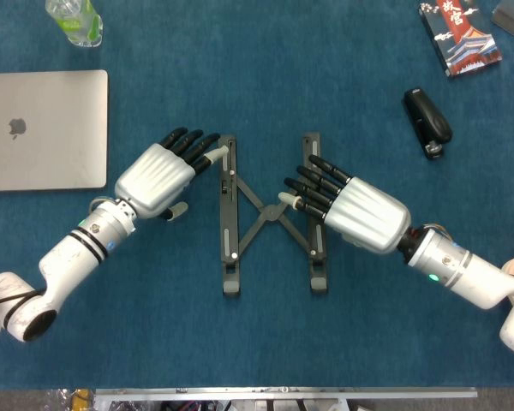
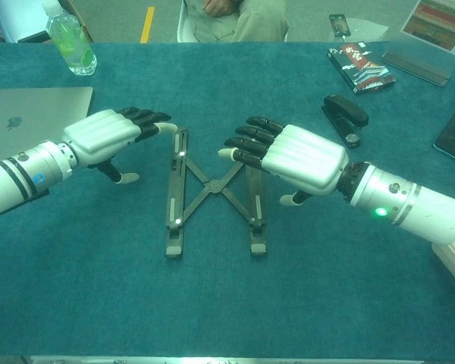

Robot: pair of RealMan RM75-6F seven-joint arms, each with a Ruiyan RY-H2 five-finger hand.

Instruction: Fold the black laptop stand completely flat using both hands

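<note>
Now my left hand [image 1: 158, 174] and right hand [image 1: 353, 210], fingers spread and grasping nothing, flank the stand [image 1: 272, 214] mid-table; its rails lie apart, so I judge folding unstarted.

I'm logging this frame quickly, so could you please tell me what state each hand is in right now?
Left hand: open, holding nothing, fingertips at the laptop stand's left rail.
Right hand: open, holding nothing, fingers over the stand's right rail.

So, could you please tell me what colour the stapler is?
Black; the glossy plastic stapler shows best in the head view.
</note>
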